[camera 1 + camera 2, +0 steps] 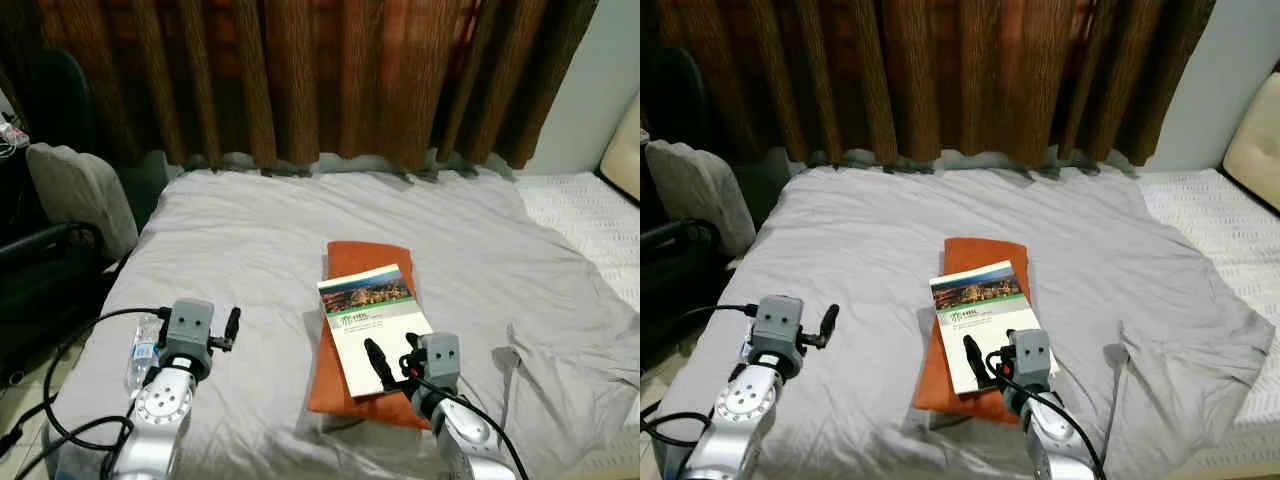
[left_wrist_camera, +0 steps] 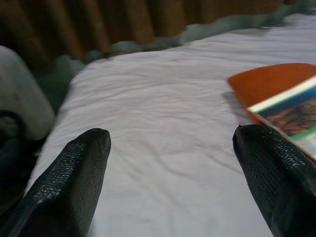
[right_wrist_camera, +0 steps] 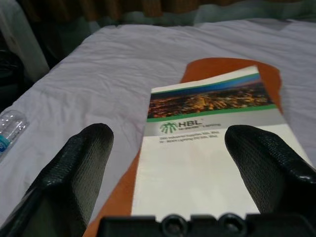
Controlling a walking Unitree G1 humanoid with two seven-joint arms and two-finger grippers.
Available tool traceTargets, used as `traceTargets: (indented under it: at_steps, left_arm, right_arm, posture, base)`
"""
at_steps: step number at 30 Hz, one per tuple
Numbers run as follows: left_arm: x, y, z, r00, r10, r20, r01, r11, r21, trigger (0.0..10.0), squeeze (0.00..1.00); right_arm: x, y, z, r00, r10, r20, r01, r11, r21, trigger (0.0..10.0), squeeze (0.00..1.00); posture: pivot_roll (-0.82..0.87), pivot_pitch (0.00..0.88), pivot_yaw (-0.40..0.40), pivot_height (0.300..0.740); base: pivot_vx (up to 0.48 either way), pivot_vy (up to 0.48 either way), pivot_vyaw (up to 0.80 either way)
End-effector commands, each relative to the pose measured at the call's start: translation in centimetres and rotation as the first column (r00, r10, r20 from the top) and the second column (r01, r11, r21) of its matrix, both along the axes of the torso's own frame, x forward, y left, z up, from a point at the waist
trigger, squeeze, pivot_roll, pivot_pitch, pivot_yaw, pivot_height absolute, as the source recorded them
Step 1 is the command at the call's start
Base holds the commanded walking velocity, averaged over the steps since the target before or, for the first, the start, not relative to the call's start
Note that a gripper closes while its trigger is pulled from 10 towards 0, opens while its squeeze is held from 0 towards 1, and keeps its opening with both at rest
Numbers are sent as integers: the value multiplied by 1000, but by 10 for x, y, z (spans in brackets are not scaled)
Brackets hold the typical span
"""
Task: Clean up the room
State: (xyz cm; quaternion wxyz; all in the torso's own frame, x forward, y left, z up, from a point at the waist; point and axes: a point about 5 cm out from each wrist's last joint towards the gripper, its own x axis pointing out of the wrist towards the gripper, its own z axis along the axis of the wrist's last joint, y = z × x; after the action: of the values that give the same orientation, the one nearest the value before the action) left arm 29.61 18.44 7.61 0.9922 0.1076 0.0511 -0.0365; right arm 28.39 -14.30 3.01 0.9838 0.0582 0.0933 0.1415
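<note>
A white booklet (image 1: 368, 318) with a city photo and a green band lies on a folded orange cloth (image 1: 367, 256) in the middle of the grey bedsheet (image 1: 250, 240). My right gripper (image 3: 168, 133) hovers open over the booklet's near end, one finger on each side and nothing between them. My left gripper (image 2: 170, 138) is open above bare sheet to the left of the cloth, holding nothing. A clear plastic water bottle (image 1: 142, 350) lies on the sheet near the bed's left edge, just outside my left arm.
Brown curtains (image 1: 300, 80) hang behind the bed. A dark chair with a grey cushion (image 1: 80, 190) stands at the left, and a black cable (image 1: 70, 350) loops by the bed's left edge. A white quilted cover (image 1: 590, 215) and cream pillow (image 1: 625, 150) lie at the right.
</note>
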Motion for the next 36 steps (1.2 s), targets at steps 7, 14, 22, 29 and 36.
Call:
traceTargets:
  at_steps: [7,14,22,29,36]
  left_arm:
    - [3,-8,0,1000,-29,1,29,999,17,10000,0]
    - [2,-9,-2,1000,-27,-3,27,999,27,10000,0]
    - [2,-7,-3,1000,-4,-9,4,1000,14,10000,0]
    - [2,-9,-3,1000,-17,-4,17,1000,16,10000,0]
    - [2,-10,-3,1000,-12,-9,12,1000,19,10000,0]
  right_arm:
    - [0,-9,0,1000,-15,-3,15,1000,-17,10000,0]
    - [0,-10,-1,1000,-13,-7,13,1000,-20,10000,0]
    - [0,-10,-1,1000,-13,-10,13,1000,-21,10000,0]
    - [-2,-10,-2,1000,-14,-14,14,1000,-23,10000,0]
    - [-2,-10,-2,1000,-12,-17,11,1000,-24,10000,0]
  posture:
    - [78,0,-32,740]
    - [79,0,-34,740]
    - [79,0,-34,740]
    - [72,0,-32,740]
    - [70,0,-31,740]
  base:
    - [462,0,0]
    - [441,0,0]
    - [198,-134,0]
    - [0,-367,0]
    - [0,-429,0]
